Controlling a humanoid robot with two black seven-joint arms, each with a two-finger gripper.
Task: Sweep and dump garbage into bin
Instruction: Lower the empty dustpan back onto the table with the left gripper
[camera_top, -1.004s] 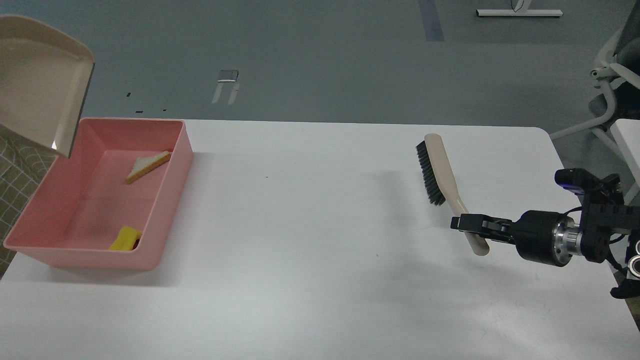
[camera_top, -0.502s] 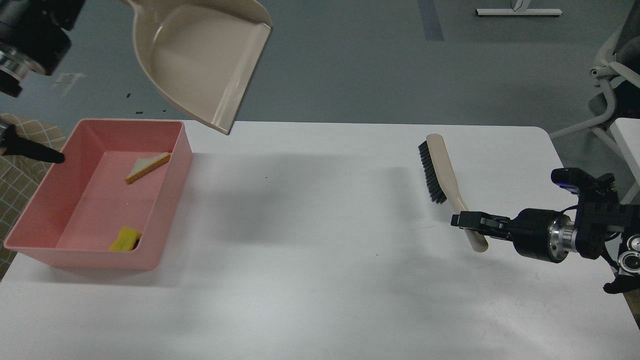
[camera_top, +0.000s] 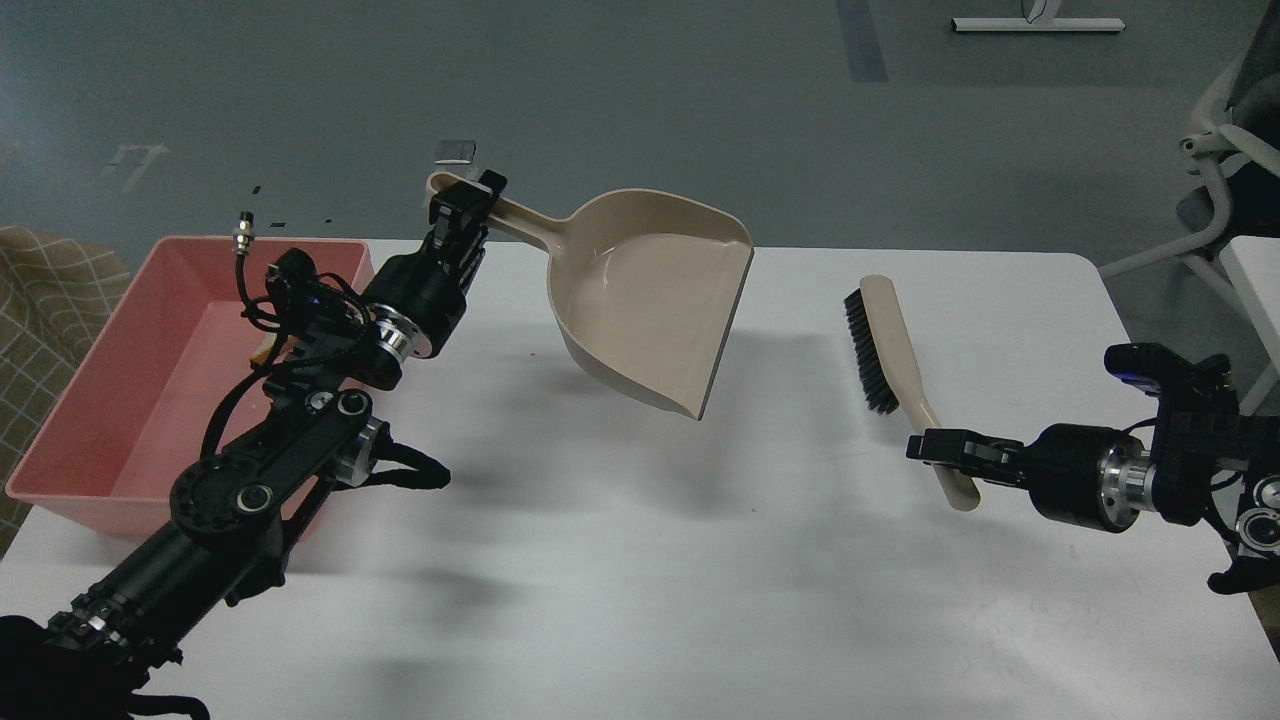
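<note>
Above the white bench (camera_top: 640, 560), left claw (camera_top: 462, 215) clamps the beige dustpan (camera_top: 650, 300) handle, pan airborne. Right claw (camera_top: 945, 450) grips the brush (camera_top: 885, 345) handle. Pink bin (camera_top: 110, 400) sits far left; garbage probably hidden behind the arm.

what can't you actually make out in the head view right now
- Garbage inside the pink bin: the left arm covers where it would lie, so it cannot be confirmed.
- Bin's near right corner: hidden behind the same arm.
- Left gripper on the dustpan handle: clamped, but contact detail is too dark.
- Right gripper on the brush handle: contact detail is dark.
- Right arm: cut off by the right edge.
</note>
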